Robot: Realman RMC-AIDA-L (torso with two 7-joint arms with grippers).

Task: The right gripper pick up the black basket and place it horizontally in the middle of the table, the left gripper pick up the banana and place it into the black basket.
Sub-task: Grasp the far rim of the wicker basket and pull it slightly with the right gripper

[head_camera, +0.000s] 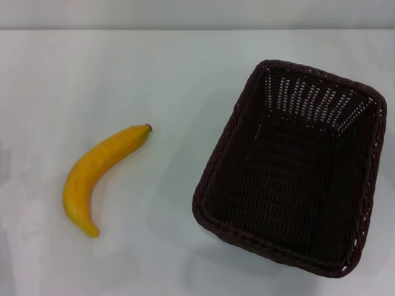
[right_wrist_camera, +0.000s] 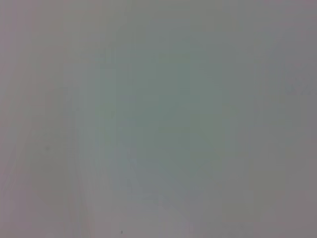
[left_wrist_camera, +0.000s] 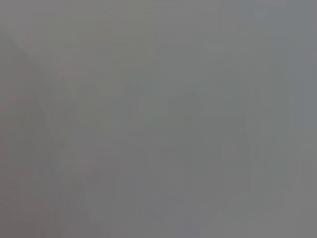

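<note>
The black basket (head_camera: 296,166) stands upright on the white table (head_camera: 154,74) at the right, with its long side running front to back and slightly turned. It is empty. The yellow banana (head_camera: 99,172) lies on the table at the left, its dark stem tip pointing toward the basket. Neither gripper shows in the head view. Both wrist views show only a blank grey surface, with no fingers, basket or banana in them.
The table's far edge (head_camera: 197,29) runs across the top of the head view. Bare tabletop lies between the banana and the basket.
</note>
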